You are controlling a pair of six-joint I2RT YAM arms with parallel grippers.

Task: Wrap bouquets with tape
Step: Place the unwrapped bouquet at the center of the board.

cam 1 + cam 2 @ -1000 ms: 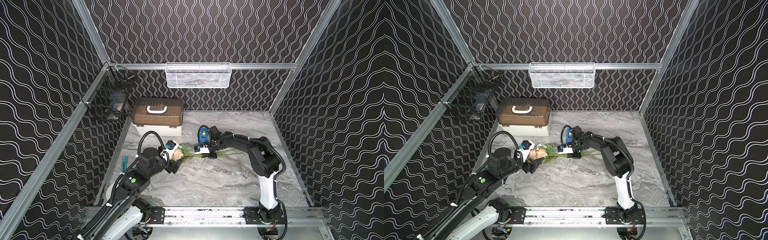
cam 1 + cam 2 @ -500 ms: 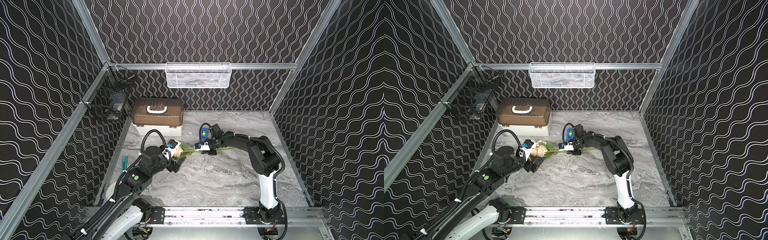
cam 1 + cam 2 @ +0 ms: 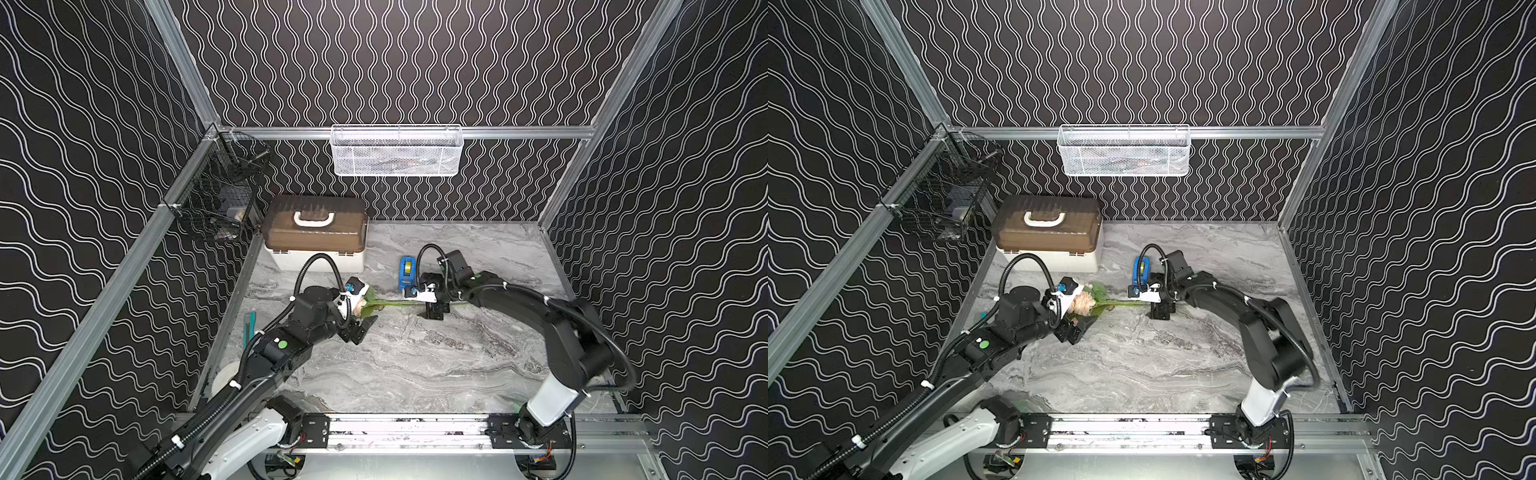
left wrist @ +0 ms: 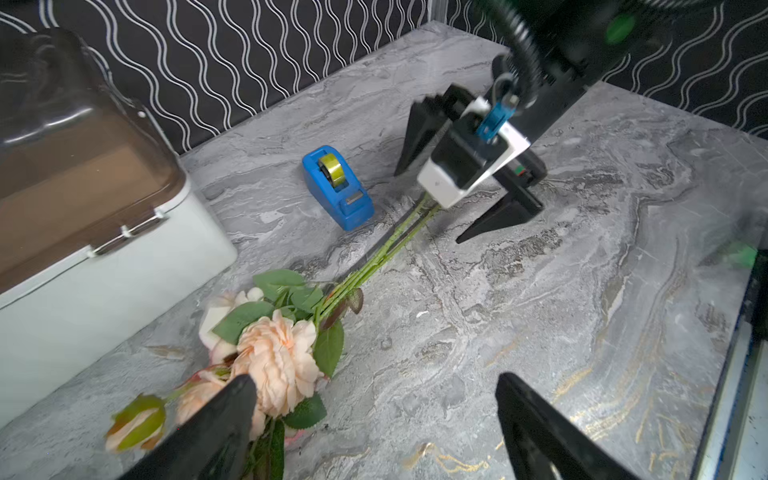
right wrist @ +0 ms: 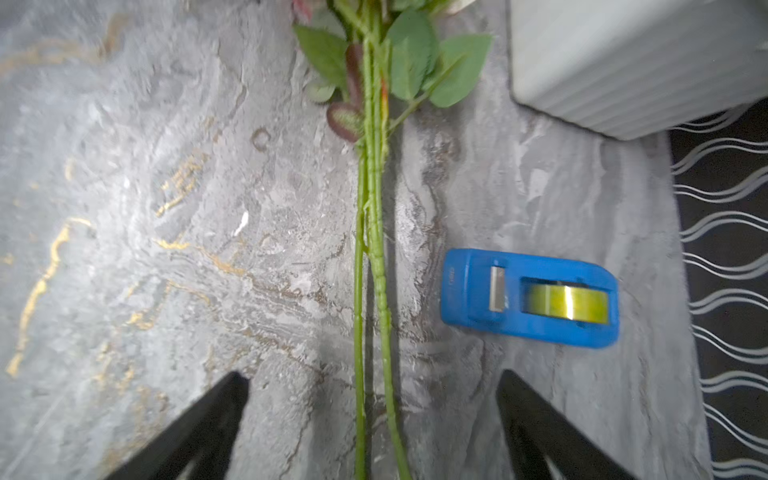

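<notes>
The bouquet [image 4: 276,353] lies flat on the marble table, with pink and cream heads and green leaves at one end. Its long stems [image 5: 374,208] run towards the right arm. My left gripper [image 4: 374,382] is open at the flower end, one finger over the blooms and nothing gripped. In both top views it [image 3: 361,309] sits at the heads [image 3: 1082,303]. My right gripper [image 5: 372,376] is open and straddles the stems without touching them; the left wrist view shows it [image 4: 428,206] there too. The tape sits in its blue dispenser [image 5: 528,297] beside the stems [image 3: 406,271].
A white box with a brown lid [image 3: 316,232] stands at the back left, close to the flower heads. A white mesh basket [image 3: 395,151] hangs on the back wall and a black wire basket [image 3: 220,199] on the left wall. A teal tool [image 3: 249,328] lies at the left edge.
My right gripper has gone from shut on the stems to wide open and has shifted a little right. The bouquet, held a moment ago, now rests loose on the table.
</notes>
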